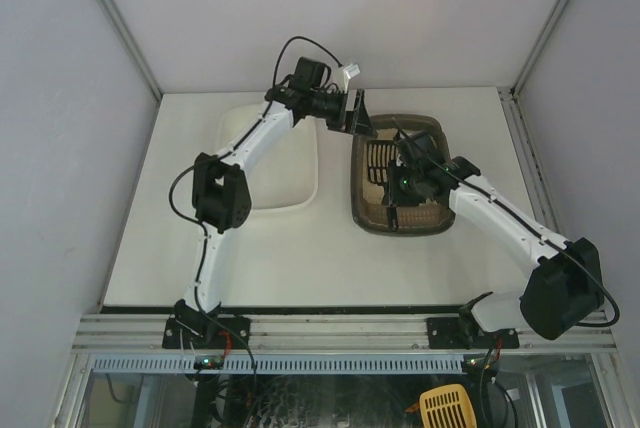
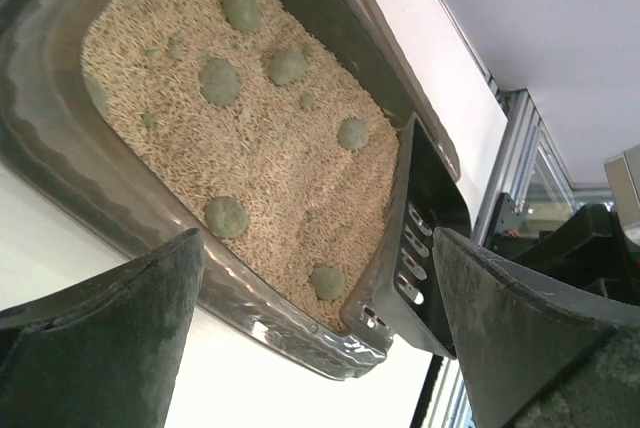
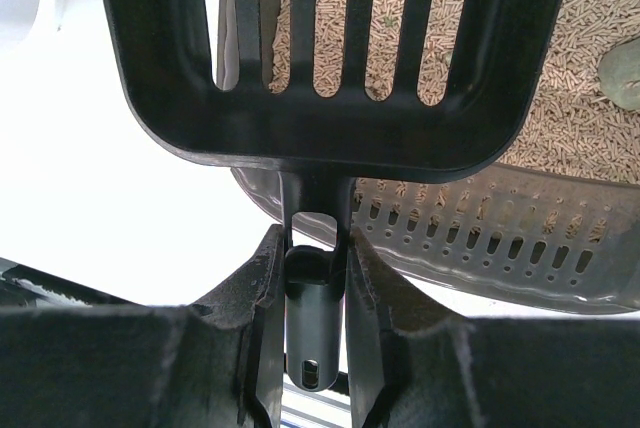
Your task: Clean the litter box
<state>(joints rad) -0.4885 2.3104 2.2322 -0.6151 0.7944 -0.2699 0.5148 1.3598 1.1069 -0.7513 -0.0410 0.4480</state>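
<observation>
Trouble is most likely starting at the right gripper (image 3: 310, 258). The scoop handle (image 3: 308, 333) it is pinching is a slim round stem, so the black slotted scoop (image 3: 330, 138) could be twisting or slipping once its blade is digging into the pellets. That would be flicking litter over the rim of the litter box (image 1: 400, 226) onto the surface (image 1: 300, 248), or letting the grey-green clumps (image 2: 225, 216) roll off. That gripper is clenching the handle with its jaws nearly closed, and the scoop is hanging over the box's left side. The left gripper (image 1: 357, 113) is standing fully released and holding nothing at the box's far left corner, close enough that a swinging scoop could be striking it. The white tub (image 1: 285, 163) is sitting just left of the box.
</observation>
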